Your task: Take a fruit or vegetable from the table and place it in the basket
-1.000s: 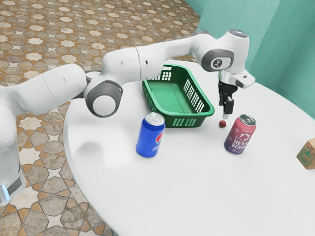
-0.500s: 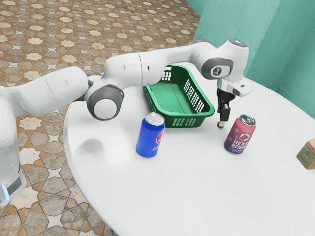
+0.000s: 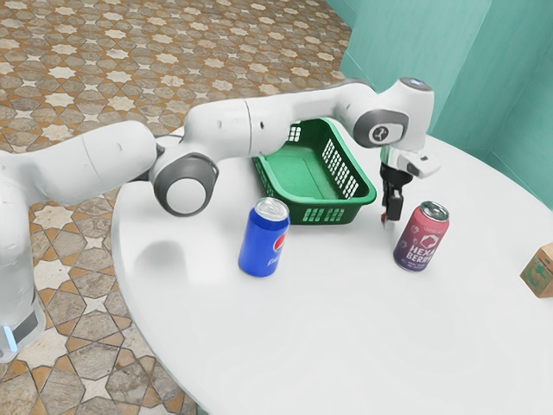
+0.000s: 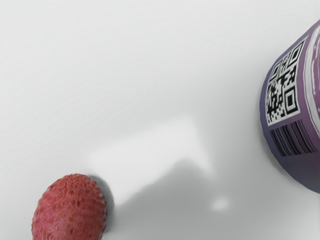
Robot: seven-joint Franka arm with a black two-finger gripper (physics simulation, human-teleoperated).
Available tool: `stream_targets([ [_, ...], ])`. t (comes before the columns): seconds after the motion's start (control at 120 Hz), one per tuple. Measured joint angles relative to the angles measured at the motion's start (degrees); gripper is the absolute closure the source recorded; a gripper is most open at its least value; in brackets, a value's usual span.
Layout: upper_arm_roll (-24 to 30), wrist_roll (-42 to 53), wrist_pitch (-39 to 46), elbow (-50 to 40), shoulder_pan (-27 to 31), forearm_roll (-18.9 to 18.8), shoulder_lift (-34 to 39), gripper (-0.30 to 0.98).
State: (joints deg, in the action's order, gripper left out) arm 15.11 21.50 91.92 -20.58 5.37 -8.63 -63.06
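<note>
The gripper point(image 3: 392, 213) points down at the table, low beside the basket's near corner, on the side where the purple-red can stands. A small red fruit point(image 3: 384, 219), bumpy like a lychee, lies right at its lower end and is partly hidden by it. In the wrist view the fruit point(image 4: 70, 210) rests on the white table, with a shadow beside it. The green basket point(image 3: 332, 211) stands close by, its visible floor bare.
A purple-red can point(image 3: 422, 237) stands near the gripper; its barcode side point(image 4: 292, 120) is close to the hand. A blue can point(image 3: 264, 238) stands in front of the basket. A brown carton point(image 3: 540, 271) sits at the exterior view's right edge of the table point(image 3: 346, 328).
My hand has come down beside the fruit and moved slightly toward the exterior view's left, now covering part of the fruit. Basket and cans have stayed put.
</note>
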Motion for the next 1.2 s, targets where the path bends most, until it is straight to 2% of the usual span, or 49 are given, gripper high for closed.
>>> stream_targets([
  [1.2,-0.18,3.22,5.73,0.51,1.2,-0.4,-2.42,0.0],
])
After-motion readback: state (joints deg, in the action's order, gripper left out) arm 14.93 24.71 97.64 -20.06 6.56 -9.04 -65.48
